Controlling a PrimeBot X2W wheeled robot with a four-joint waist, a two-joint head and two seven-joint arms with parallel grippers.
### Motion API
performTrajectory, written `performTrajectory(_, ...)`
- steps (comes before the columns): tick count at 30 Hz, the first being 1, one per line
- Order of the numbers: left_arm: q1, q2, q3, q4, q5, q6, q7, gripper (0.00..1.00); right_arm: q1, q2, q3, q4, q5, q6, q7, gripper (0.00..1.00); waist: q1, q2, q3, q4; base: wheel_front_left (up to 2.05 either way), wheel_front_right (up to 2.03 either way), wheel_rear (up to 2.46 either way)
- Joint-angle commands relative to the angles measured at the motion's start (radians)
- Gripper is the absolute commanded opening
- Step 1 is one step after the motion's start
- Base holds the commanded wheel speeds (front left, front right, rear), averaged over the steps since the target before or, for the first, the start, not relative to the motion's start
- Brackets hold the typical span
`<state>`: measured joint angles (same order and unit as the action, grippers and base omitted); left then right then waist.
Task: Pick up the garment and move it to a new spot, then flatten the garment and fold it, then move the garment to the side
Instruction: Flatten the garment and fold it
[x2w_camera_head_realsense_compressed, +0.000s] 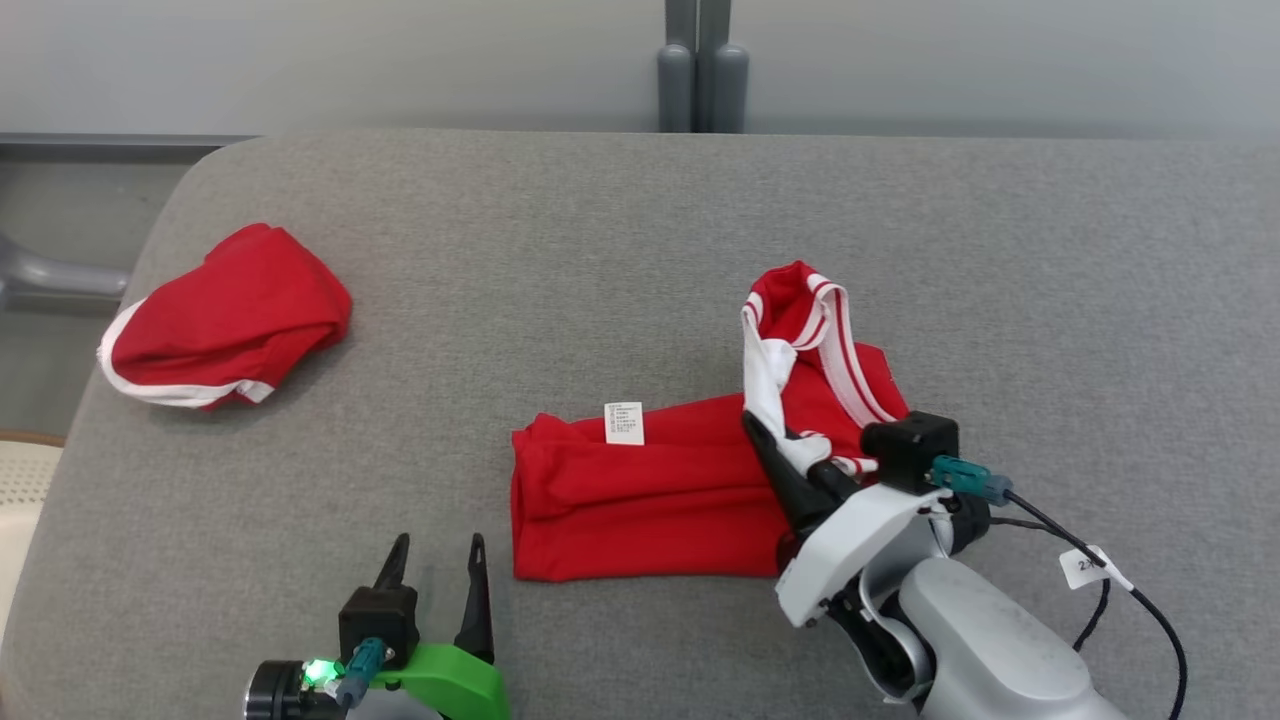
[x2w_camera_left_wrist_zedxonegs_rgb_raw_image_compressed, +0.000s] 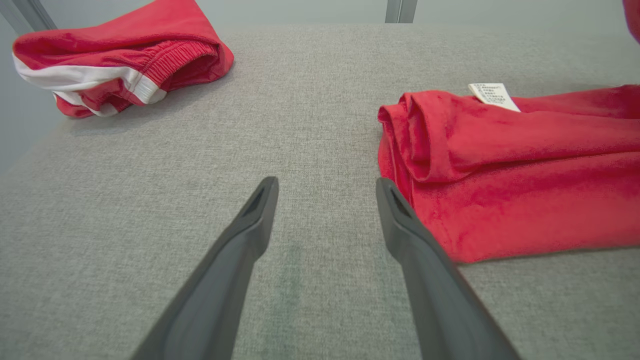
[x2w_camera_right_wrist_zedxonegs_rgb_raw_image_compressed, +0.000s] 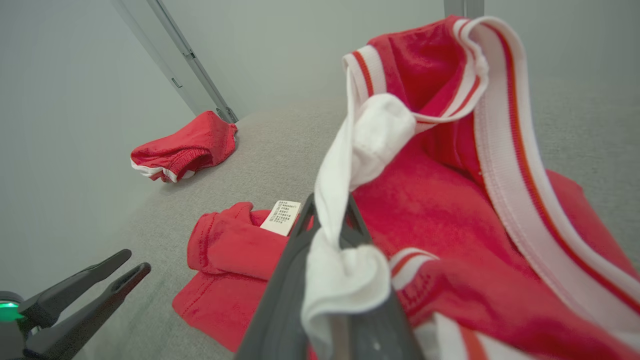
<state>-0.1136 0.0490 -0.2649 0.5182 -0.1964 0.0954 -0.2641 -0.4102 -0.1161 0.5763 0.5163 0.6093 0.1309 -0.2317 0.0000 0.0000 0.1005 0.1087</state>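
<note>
Right gripper (x2w_camera_head_realsense_compressed: 768, 438), on its pale forearm (x2w_camera_head_realsense_compressed: 990, 640) over the table's near right edge, has its two long dark fingers (x2w_camera_head_realsense_compressed: 785, 480) pinched together on a white strip (x2w_camera_head_realsense_compressed: 768, 385) of the garment's trim. It holds that end raised off the cloth below, a grip that looks meant to carry a fold over or to drag the piece along.

Beneath everything spreads the wide grey fabric-covered table (x2w_camera_head_realsense_compressed: 640, 220), a soft flat bed with room to spread and fold. Near the table's middle, toward its near edge, lies the red soft-knit garment with white-and-red striped trim (x2w_camera_head_realsense_compressed: 640, 500). Its body rests in a flat doubled band, so flattening and a first fold seem done.

At the table's far left corner sits a second red garment with white piping (x2w_camera_head_realsense_compressed: 225, 320), bunched and well apart, probably put out of the way.

Left gripper (x2w_camera_head_realsense_compressed: 438, 548) hovers at the table's near edge, its fingers spread wide with nothing between them, apparently ready to pin or take the free end.

Smallest, a white printed care label (x2w_camera_head_realsense_compressed: 624, 423) lies face up on the band, on the edge toward the table's far side.
</note>
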Motion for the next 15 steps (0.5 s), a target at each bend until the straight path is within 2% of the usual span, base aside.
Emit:
performTrajectory(1,-0.015,0.003,-0.009,0.001,-0.006,-0.003,0.000,1.00,-0.019,0.008,0.024,0.005,0.012,0.000,0.001,0.00,0.0000,0.0000,-0.006,0.053,0.00,0.00,0.00)
performTrajectory(6,-0.022,0.003,-0.050,0.002,-0.024,0.003,0.000,1.00,-0.072,0.029,0.110,0.051,0.036,0.000,0.008,0.00,0.0000,0.0000,0.000,0.124,0.00,0.00,0.00)
performTrajectory(12,-0.031,0.003,-0.082,0.000,-0.035,0.012,0.000,1.00,-0.126,0.050,0.165,0.128,0.066,0.000,-0.008,0.00,0.0000,0.0000,0.012,0.180,0.00,0.00,0.00)
performTrajectory(13,-0.031,0.003,-0.085,-0.001,-0.035,0.014,0.000,1.00,-0.134,0.053,0.172,0.139,0.070,0.000,-0.012,0.33,0.0000,0.0000,0.013,0.184,0.00,0.00,0.00)
performTrajectory(14,-0.032,0.003,-0.086,-0.002,-0.036,0.016,0.000,1.00,-0.139,0.056,0.171,0.145,0.079,0.000,-0.017,0.80,0.0000,0.0000,0.014,0.185,0.00,0.00,0.00)
performTrajectory(15,-0.034,0.003,-0.086,-0.002,-0.037,0.020,0.000,1.00,-0.145,0.057,0.172,0.150,0.084,0.000,-0.021,1.00,0.0000,0.0000,0.015,0.185,0.00,0.00,0.00)
